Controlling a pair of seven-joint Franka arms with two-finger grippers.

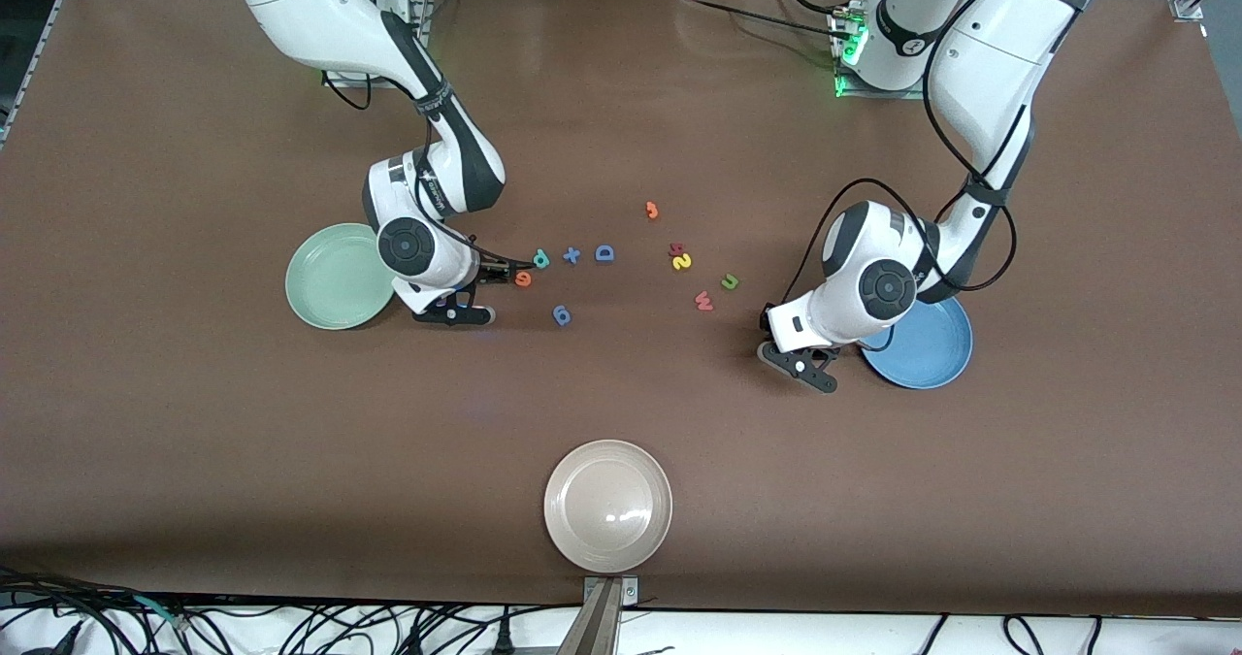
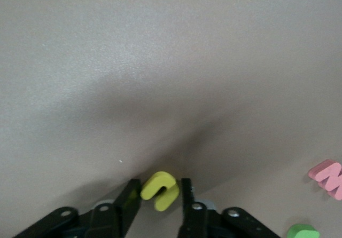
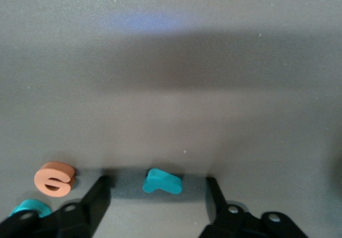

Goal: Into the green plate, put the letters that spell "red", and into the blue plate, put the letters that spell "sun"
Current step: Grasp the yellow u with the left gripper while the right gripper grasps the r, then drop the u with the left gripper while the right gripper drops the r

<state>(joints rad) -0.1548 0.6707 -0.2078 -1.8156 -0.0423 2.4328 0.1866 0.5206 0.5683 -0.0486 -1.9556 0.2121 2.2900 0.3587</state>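
Teal r sits square between open jaws

Teal r [image 3: 162, 182] lies flat on the table just beside the orange e [image 3: 53, 179]. The right gripper [image 3: 156, 184] straddles it with its fingers spread wide. The letter's long axis runs from finger to finger, so closing should pinch it end to end. Well apart from the e, toward the left arm's end, the left gripper [image 2: 160, 196] is closing on the yellow u [image 2: 158, 187].

3 plates [image 1: 339, 277], 12 foam pieces [image 1: 604, 253], 2 robot arms [image 1: 456, 150]

Yellow u [image 2: 159, 190] between left tool's fingers; teal r [image 3: 162, 182] seemingly flat on table.
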